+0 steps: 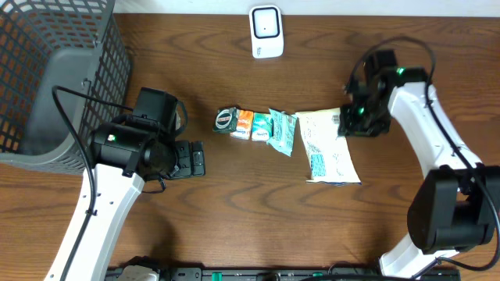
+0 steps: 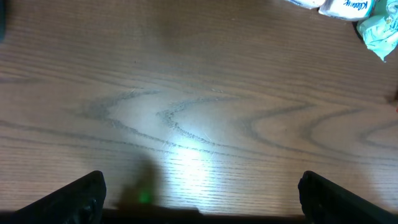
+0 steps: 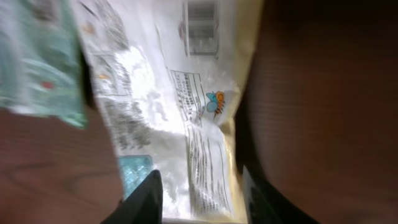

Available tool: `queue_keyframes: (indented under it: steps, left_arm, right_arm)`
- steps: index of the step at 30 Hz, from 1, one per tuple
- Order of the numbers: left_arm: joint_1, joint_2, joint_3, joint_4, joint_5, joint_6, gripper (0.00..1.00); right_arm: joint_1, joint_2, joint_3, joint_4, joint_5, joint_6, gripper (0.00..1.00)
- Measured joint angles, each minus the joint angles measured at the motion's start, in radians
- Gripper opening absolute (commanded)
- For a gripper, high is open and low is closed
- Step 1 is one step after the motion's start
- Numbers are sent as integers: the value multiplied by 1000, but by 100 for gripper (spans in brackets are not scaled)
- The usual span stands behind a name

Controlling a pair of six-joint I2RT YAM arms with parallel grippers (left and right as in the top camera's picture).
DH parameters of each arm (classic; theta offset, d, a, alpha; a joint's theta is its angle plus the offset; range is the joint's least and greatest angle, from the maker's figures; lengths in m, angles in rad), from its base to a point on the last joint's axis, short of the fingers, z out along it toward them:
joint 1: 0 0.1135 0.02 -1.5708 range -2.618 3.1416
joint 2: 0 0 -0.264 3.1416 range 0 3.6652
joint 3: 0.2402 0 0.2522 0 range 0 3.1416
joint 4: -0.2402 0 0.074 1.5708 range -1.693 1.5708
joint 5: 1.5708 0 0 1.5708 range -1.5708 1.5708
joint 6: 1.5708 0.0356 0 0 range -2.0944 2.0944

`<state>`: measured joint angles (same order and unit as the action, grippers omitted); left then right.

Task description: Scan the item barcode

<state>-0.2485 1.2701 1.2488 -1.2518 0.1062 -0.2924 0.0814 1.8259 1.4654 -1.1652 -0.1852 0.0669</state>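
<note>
A cream and white packet lies flat on the wooden table, right of centre. In the right wrist view the packet fills the middle of the frame, printed side up, with a blurred barcode near its far end. My right gripper sits over the packet's far right corner. In its own view the right gripper has its jaws parted, with the packet's near edge between them. A white scanner stands at the table's far edge. My left gripper is wide open over bare wood, left of the items; in its own view the left gripper holds nothing.
A row of small items lies mid-table: a small dark pack, orange and white tissue packs and a teal packet touching the cream packet's left side. A dark mesh basket fills the far left corner.
</note>
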Motion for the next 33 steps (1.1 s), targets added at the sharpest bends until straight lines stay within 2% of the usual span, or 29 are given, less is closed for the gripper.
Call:
queue_keyframes:
  steps: [1,2,6,10,18,22,28,33]
  left_arm:
    - [0,0,0,0,0,0,98]
    - [0,0,0,0,0,0,98]
    - [0,0,0,0,0,0,98]
    - [0,0,0,0,0,0,98]
    - [0,0,0,0,0,0,98]
    - [0,0,0,0,0,0,98]
    - [0,0,0,0,0,0,98]
    - [0,0,0,0,0,0,98]
  right_arm:
    - [0,0,36,-26,3,7,3]
    - [0,0,61,-44,2,8,1]
    - [11,-2,80,-77,-1,20,1]
    - [72,-1,6,-53,-2,21,1]
    - [191,0,-304,262,0,105,1]
    - [208,-1,-376,318,-2,149,1]
    - [210,0,-309,210,7,168,1]
    - [190,0,-121,194,57,163,1]
